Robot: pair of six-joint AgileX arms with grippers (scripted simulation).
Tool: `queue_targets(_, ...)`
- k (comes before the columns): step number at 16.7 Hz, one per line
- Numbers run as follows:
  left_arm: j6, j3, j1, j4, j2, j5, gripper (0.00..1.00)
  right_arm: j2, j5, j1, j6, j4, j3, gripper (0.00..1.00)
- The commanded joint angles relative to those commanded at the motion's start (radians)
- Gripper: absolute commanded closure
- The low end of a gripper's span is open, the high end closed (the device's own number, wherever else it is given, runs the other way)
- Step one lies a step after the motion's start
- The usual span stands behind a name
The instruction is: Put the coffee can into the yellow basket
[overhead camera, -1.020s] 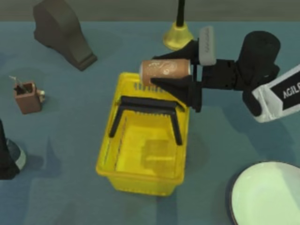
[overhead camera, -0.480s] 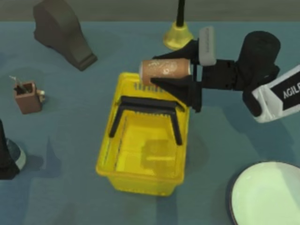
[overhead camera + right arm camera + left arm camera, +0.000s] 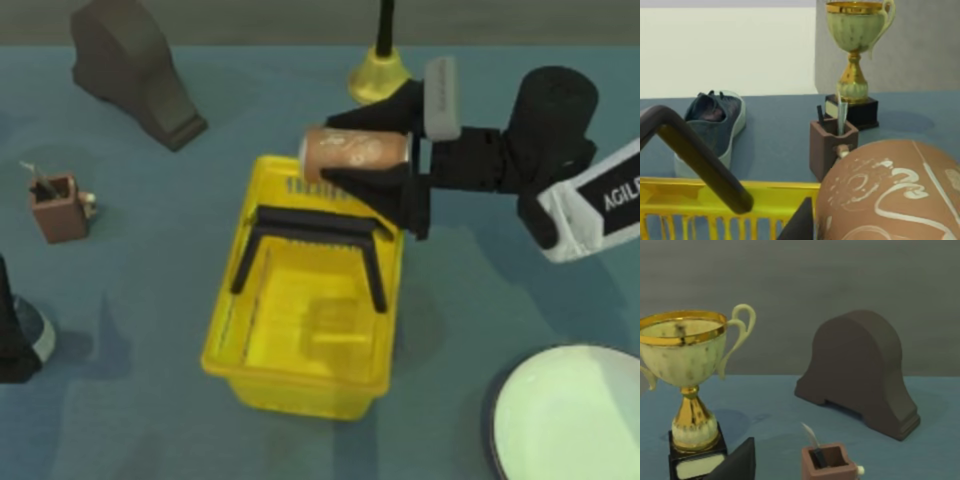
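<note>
Brown-orange with pale scrollwork, the coffee can (image 3: 352, 152) lies on its side between the fingers of the right gripper (image 3: 350, 150), pinched there and held in the air over the far rim of the yellow basket (image 3: 232, 330), the rim nearest the top view's upper edge. The right wrist view shows the can's curved side close up, with the basket's yellow rim and slotted wall below it and the black folding handle (image 3: 310, 240) slanting across. That handle stands up across the basket's open top. The basket sits near the middle of the blue surface (image 3: 130, 250).

Left arm is parked at the top view's left edge; whether its gripper is spread or closed I cannot tell.

Around the basket: a dark mantel clock (image 3: 130, 65) at the upper left, a small brown square holder (image 3: 58, 207) at the left, a gold bell just beyond the can, and a pale plate (image 3: 570, 420) at the lower right
</note>
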Motion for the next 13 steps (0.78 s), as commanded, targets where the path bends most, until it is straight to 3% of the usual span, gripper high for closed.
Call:
queue_targets(8, 0.000, 0.000, 0.000, 0.000, 0.000, 0.000, 0.00, 0.000, 0.000, 0.000, 0.000, 0.000, 0.000, 0.00)
queue_targets(13, 0.034, 0.048, -0.026, -0.045, 0.058, 0.014, 0.00, -0.071, 0.035, -0.013, 0.000, -0.039, -0.038, 0.00)
